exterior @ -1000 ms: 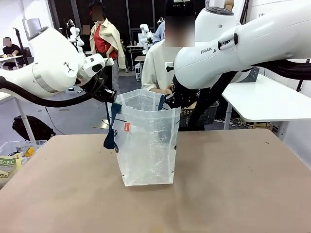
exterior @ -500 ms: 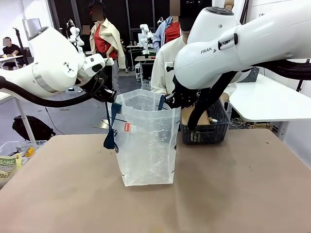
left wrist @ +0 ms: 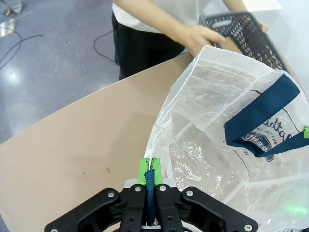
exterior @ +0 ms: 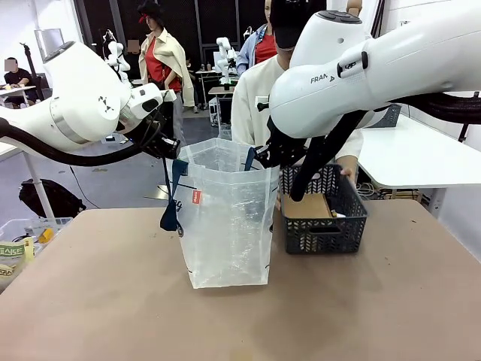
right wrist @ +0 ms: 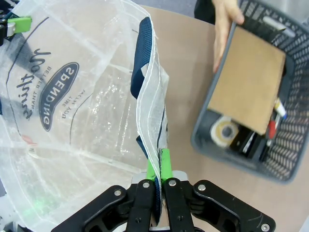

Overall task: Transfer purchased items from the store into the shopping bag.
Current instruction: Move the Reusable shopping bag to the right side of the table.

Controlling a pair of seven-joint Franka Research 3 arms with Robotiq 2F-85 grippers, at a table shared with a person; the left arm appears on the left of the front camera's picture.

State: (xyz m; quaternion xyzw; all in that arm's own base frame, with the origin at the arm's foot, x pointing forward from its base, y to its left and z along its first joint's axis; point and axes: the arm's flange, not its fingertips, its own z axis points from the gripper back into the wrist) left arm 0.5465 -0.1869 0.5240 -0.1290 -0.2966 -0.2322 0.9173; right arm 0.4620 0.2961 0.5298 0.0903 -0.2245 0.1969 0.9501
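Observation:
The shopping bag (exterior: 225, 226), clear with dark blue handles and a small red tag, stands open at mid-table. My left gripper (exterior: 171, 154) is shut on its left rim and handle strap; in the left wrist view the gripper (left wrist: 148, 166) pinches the blue strap and the bag (left wrist: 231, 145) spreads beyond it. My right gripper (exterior: 259, 156) (right wrist: 158, 166) is shut on the right rim of the bag (right wrist: 72, 121). The store (exterior: 323, 235) (right wrist: 285, 150), a dark grey lattice basket, is just right of the bag. It holds a brown cardboard piece (right wrist: 251, 82), a yellow-ringed roll (right wrist: 224, 131) and a red item (right wrist: 272, 129).
A person (exterior: 259, 98) stands at the far side; one hand (right wrist: 224, 24) grips the basket's end. A clear bin with packets (exterior: 19, 241) lies at the left edge. A white side table (exterior: 421, 158) stands beyond the right corner.
The person has brought the basket forward and still holds it to the right of the bag. Both grippers hold the bag's rim as before.

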